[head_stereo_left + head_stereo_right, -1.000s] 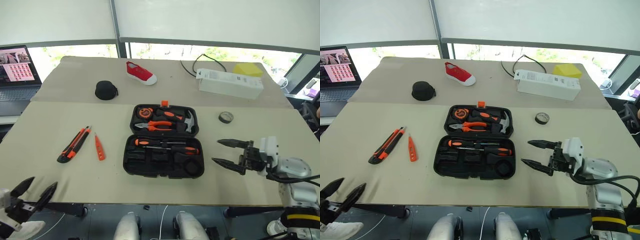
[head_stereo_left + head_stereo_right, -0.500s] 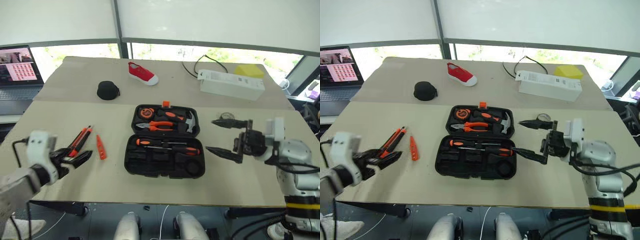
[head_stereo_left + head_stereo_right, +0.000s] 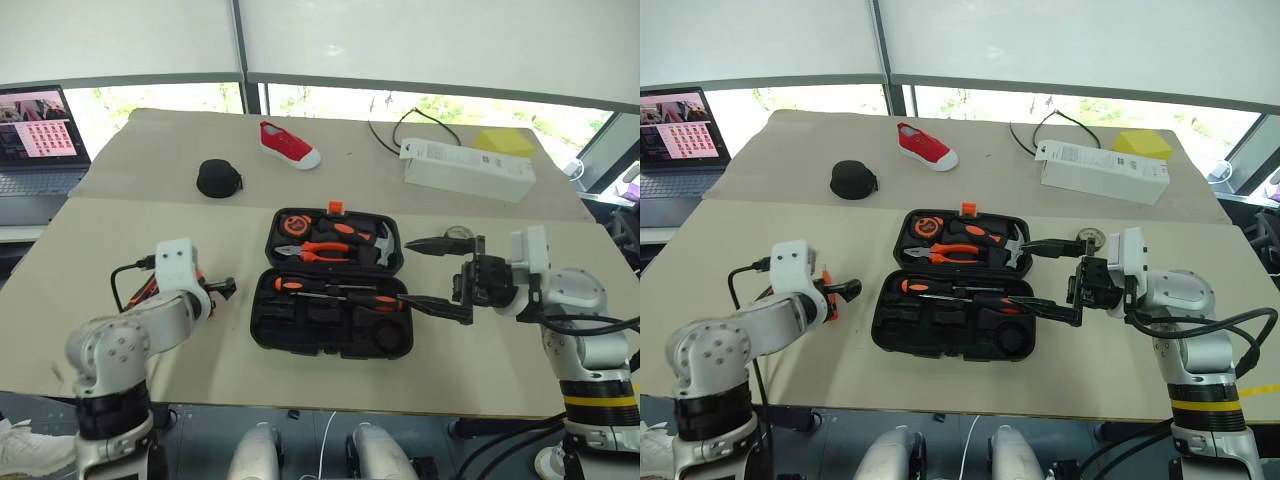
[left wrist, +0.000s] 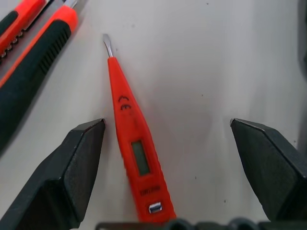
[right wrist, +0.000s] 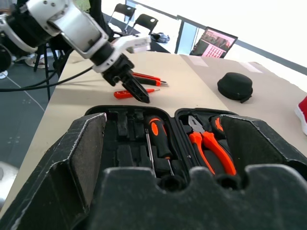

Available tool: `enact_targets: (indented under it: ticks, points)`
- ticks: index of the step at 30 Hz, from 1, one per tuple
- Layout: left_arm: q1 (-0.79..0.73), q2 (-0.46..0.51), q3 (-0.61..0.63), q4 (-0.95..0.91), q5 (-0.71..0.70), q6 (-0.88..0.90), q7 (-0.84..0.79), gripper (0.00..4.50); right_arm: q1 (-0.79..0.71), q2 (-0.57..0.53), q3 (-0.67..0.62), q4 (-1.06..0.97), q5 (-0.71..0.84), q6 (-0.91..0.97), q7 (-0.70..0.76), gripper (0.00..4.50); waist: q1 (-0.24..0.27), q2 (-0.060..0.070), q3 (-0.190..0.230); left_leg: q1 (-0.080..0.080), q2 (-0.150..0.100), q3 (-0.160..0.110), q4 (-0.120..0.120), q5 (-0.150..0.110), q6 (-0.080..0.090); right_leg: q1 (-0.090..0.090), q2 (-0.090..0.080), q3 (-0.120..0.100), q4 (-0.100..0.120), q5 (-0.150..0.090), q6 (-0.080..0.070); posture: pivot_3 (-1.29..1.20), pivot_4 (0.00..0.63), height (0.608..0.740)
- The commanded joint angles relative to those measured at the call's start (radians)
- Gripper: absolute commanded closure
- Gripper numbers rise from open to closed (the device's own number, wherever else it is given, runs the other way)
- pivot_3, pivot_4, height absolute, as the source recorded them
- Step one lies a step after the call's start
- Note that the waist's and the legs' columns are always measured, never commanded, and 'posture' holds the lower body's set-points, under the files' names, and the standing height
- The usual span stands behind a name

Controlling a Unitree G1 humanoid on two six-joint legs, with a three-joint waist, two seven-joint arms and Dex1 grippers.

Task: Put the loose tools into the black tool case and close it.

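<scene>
The black tool case point(image 3: 330, 330) lies open mid-table, with pliers, a hammer, a tape measure and two black-and-orange screwdrivers point(image 3: 335, 290) in its slots. Left of the case, my left gripper point(image 4: 165, 123) is open and points down at the table. The flat orange pointed tool point(image 4: 132, 143) lies between its fingers, close to one finger point(image 4: 72, 167), untouched. The black-and-orange utility knife point(image 4: 33, 67) lies just beyond it. My right gripper point(image 3: 408, 272) is open and level, pointing left over the case's right edge, holding nothing.
A black round pouch point(image 3: 217, 178) and a red shoe point(image 3: 290, 145) lie behind the case. A long white box point(image 3: 467, 168), a yellow object point(image 3: 502, 142) and a roll of tape point(image 3: 460, 235) are at the back right. A laptop point(image 3: 40, 125) stands far left.
My left arm has come up from below the table's front edge and now hangs over the orange pointed tool. My right gripper rose and moved left to the case's edge.
</scene>
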Motion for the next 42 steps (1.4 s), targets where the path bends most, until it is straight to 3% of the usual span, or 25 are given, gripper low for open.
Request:
enact_targets:
  ticks: [1, 4, 7, 16, 17, 20, 24, 27, 28, 31, 36, 42]
  points:
    - [-0.019, -0.033, -0.014, 0.064, 0.094, 0.004, -0.013, 0.0, -0.019, -0.013, -0.014, -0.041, 0.028, 0.013, -0.007, 0.09, 0.001, 0.0, 0.0, 0.0, 0.0, 0.0, 0.0, 0.0, 0.0, 0.0, 0.0, 0.0, 0.0, 0.0, 0.0, 0.0, 0.15, 0.74]
    - [-0.025, -0.059, -0.007, 0.07, 0.133, 0.028, -0.03, 0.0, -0.023, -0.014, -0.018, -0.05, 0.031, 0.021, -0.012, 0.09, 0.001, 0.002, -0.001, 0.001, -0.002, 0.0, 0.0, 0.001, -0.001, 0.001, 0.0, 0.0, 0.0, 0.0, 0.0, 0.0, 0.15, 0.74]
    - [-0.006, -0.075, 0.001, 0.048, 0.172, 0.064, -0.051, 0.74, -0.022, -0.015, -0.025, -0.054, 0.031, 0.024, -0.016, 0.0, -0.001, 0.002, -0.001, 0.003, -0.002, 0.0, 0.0, 0.001, -0.001, 0.003, 0.0, 0.0, 0.001, 0.0, 0.0, 0.0, 0.15, 0.74]
    - [0.055, -0.069, 0.049, -0.039, 0.274, 0.155, -0.154, 3.96, -0.01, -0.01, -0.027, -0.065, 0.031, 0.025, -0.028, 0.0, -0.002, 0.002, -0.001, 0.005, -0.003, -0.002, 0.0, 0.001, -0.001, 0.006, 0.0, 0.0, -0.001, 0.0, 0.001, 0.0, 0.15, 0.74]
    - [0.064, -0.052, 0.046, -0.049, 0.277, 0.144, -0.183, 4.08, -0.009, -0.009, -0.025, -0.066, 0.03, 0.025, -0.029, 0.0, -0.003, 0.003, -0.001, 0.005, -0.003, -0.002, 0.0, 0.001, -0.001, 0.006, 0.0, 0.0, -0.001, 0.0, 0.001, 0.0, 0.15, 0.74]
    - [0.072, -0.023, 0.048, -0.072, 0.282, 0.083, -0.27, 4.09, -0.006, -0.008, -0.022, -0.068, 0.03, 0.026, -0.033, 0.0, -0.007, 0.003, -0.001, 0.006, -0.003, -0.003, -0.002, 0.001, -0.001, 0.006, 0.0, 0.0, -0.002, 0.0, 0.001, 0.0, 0.15, 0.74]
    - [0.103, 0.176, 0.036, -0.14, 0.182, -0.13, -0.682, 4.09, 0.016, -0.024, -0.031, -0.072, 0.026, 0.026, -0.029, 0.0, -0.006, 0.001, 0.0, 0.004, -0.002, -0.002, -0.003, 0.001, -0.001, 0.003, 0.0, 0.0, -0.002, 0.0, 0.0, 0.0, 0.15, 0.74]
    - [0.184, 0.353, -0.005, -0.187, 0.157, -0.36, -1.119, 4.09, 0.04, -0.051, -0.06, -0.085, 0.037, 0.04, -0.034, 0.0, -0.004, 0.0, 0.001, -0.002, -0.002, 0.0, -0.003, 0.002, -0.003, -0.003, 0.0, -0.001, -0.002, 0.0, 0.0, 0.0, 0.15, 0.74]
    - [0.209, 0.422, -0.033, -0.203, 0.156, -0.432, -1.273, 4.09, 0.05, -0.063, -0.073, -0.089, 0.044, 0.047, -0.035, 0.0, -0.002, 0.0, 0.002, -0.002, -0.002, 0.0, -0.003, 0.002, -0.003, -0.002, 0.0, -0.001, -0.003, 0.0, 0.0, 0.0, 0.15, 0.74]
    - [0.197, 0.527, -0.134, -0.176, 0.22, -0.617, -1.529, 4.09, 0.08, -0.099, -0.094, -0.105, 0.067, 0.079, -0.031, 0.0, 0.002, 0.002, 0.003, -0.003, -0.002, 0.002, -0.005, 0.001, -0.002, -0.002, -0.001, -0.001, -0.007, -0.001, -0.001, 0.0, 0.15, 0.74]
    - [-0.078, 0.543, -0.491, 0.044, 0.503, -0.884, -1.776, 4.09, 0.152, -0.173, -0.097, -0.154, 0.053, 0.129, -0.024, 0.0, 0.025, 0.002, 0.003, -0.004, -0.002, 0.002, -0.004, 0.001, -0.001, -0.001, -0.001, -0.003, -0.009, -0.001, -0.001, 0.0, 0.15, 0.74]
    - [-0.265, 0.443, -0.713, 0.264, 0.745, -1.009, -1.824, 4.09, 0.236, -0.238, -0.097, -0.207, -0.008, 0.135, -0.034, 0.0, 0.015, 0.002, 0.003, -0.01, -0.002, 0.001, -0.004, 0.0, 0.001, -0.003, 0.002, -0.001, -0.014, 0.0, 0.002, 0.0, 0.15, 0.74]
